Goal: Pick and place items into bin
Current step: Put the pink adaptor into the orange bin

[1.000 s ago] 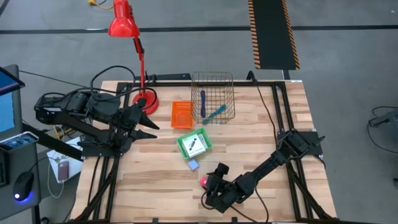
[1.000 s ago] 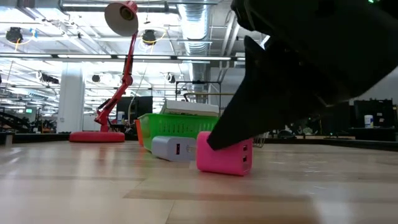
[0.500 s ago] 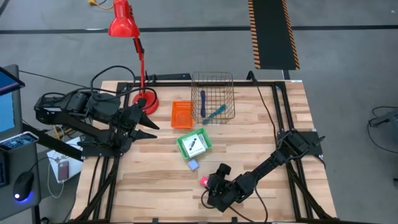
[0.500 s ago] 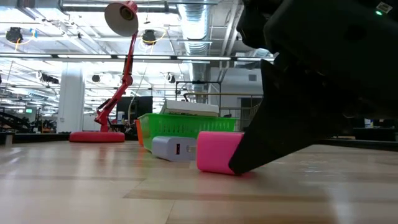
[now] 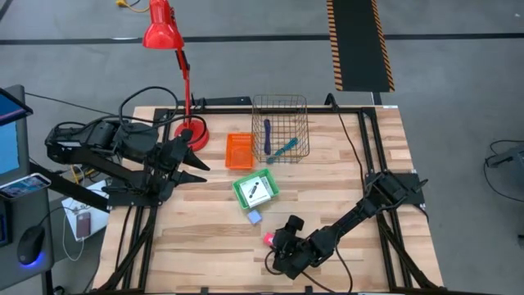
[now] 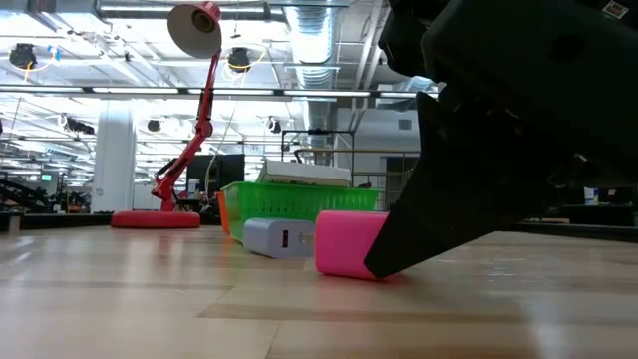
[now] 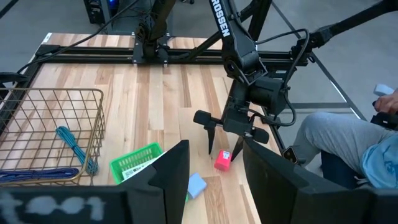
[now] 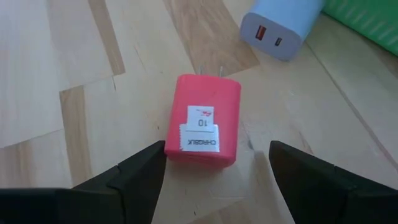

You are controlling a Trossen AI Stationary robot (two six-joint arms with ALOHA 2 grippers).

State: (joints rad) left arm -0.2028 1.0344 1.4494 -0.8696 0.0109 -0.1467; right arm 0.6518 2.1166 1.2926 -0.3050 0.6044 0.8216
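A pink block (image 8: 204, 118) with a white label lies flat on the table near its front edge, beside a pale lavender block (image 8: 283, 28). My right gripper (image 8: 217, 149) is open, slanting down, with a finger on each side of the pink block's near end. My left gripper (image 7: 216, 168) is open, holds nothing and is raised over the table's left side (image 5: 196, 156). The wire bin (image 5: 280, 127) stands at the far middle, with a purple cable (image 5: 267, 135) and a teal cable (image 5: 282, 150) inside. A white card pack lies in a green tray (image 5: 255, 190). My right gripper has one fingertip (image 8: 155, 152) right against the pink block's near corner (image 8: 169, 148). I cannot tell whether it touches. The other finger stands clear of the block's opposite side. The block lies flat on the table.
An orange tray (image 5: 239, 151) sits left of the bin, and a red desk lamp's base (image 5: 194, 133) stands at the far left. A person's legs (image 7: 348, 143) show beyond the table's front edge. Bare wood lies to the right of the blocks.
My right gripper has tipped a little at the pink block. In the low view its near finger has come down to the tabletop and now covers the block's end with the ports. The block has stayed where it was.
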